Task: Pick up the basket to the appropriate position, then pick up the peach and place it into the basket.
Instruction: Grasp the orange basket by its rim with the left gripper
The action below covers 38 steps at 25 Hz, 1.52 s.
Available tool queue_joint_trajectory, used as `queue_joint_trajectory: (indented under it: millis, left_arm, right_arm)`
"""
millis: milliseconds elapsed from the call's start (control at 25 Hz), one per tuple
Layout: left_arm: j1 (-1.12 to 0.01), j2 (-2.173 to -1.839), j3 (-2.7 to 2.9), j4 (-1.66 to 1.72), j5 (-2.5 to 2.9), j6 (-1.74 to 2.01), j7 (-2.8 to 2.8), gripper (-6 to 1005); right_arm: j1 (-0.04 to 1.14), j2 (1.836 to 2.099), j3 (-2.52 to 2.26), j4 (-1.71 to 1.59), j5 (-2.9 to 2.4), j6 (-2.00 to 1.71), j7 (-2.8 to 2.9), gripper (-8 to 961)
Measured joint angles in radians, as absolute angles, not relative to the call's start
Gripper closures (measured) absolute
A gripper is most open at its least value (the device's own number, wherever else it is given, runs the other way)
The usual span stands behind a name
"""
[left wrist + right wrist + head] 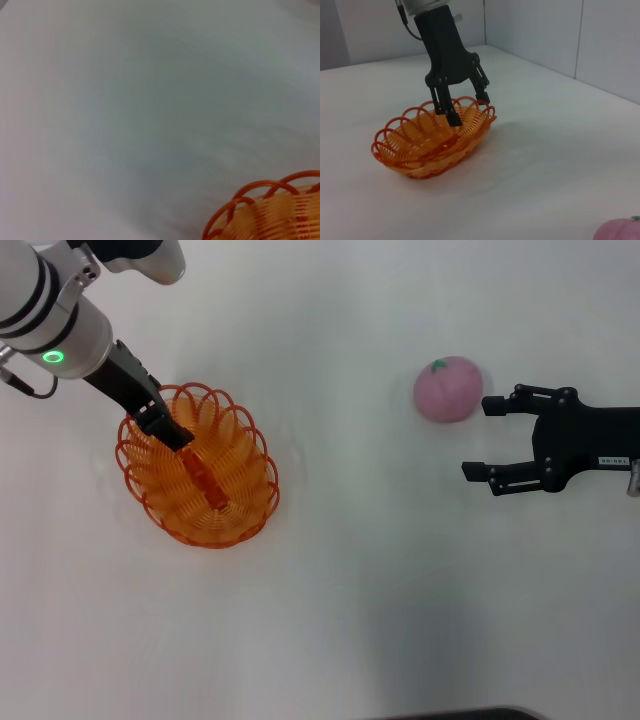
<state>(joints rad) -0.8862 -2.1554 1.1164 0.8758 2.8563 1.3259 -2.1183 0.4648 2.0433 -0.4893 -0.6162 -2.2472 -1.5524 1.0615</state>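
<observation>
The orange wire basket [200,468] rests on the white table at the left; it also shows as the basket [427,142] in the right wrist view, and as a piece of looped basket rim [265,210] in the left wrist view. My left gripper [168,425] reaches down over its far rim, open, with one finger inside the basket and the other outside the loops, also seen as the left gripper [467,107]. The pink peach [449,388] lies on the table at the right, and an edge of the peach [620,230] shows in the right wrist view. My right gripper [487,437] is open just right of the peach, a little nearer to me, not touching it.
The white table [350,570] stretches bare between basket and peach and towards me. Grey wall panels [560,30] stand beyond the table's far edge in the right wrist view.
</observation>
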Motion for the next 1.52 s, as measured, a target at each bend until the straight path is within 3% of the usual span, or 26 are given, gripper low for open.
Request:
queue_joint_trajectory:
  millis: [200, 640, 880, 1000, 1520]
  left_arm:
    - [-0.882, -2.157, 1.124, 0.883, 2.856, 1.325, -2.118, 248]
    - [-0.884, -2.153, 1.136, 0.882, 2.856, 1.325, -2.136, 476]
    - [-0.881, -2.152, 1.164, 0.88, 2.856, 1.321, -2.142, 692]
    - [-0.881, -2.152, 1.165, 0.88, 2.856, 1.321, -2.142, 874]
    - [-0.889, -2.142, 1.159, 0.886, 2.856, 1.363, -2.167, 883]
  right_arm:
    - [0.464, 2.043, -0.489, -0.617, -2.247, -1.552, 1.062, 21]
    - [0.463, 2.043, -0.489, -0.62, -2.247, -1.552, 1.062, 23]
    - [0.463, 2.043, -0.489, -0.62, -2.247, -1.552, 1.062, 24]
    - [0.463, 2.044, -0.487, -0.62, -2.247, -1.552, 1.061, 24]
    - [0.465, 2.045, -0.482, -0.62, -2.247, -1.552, 1.062, 25]
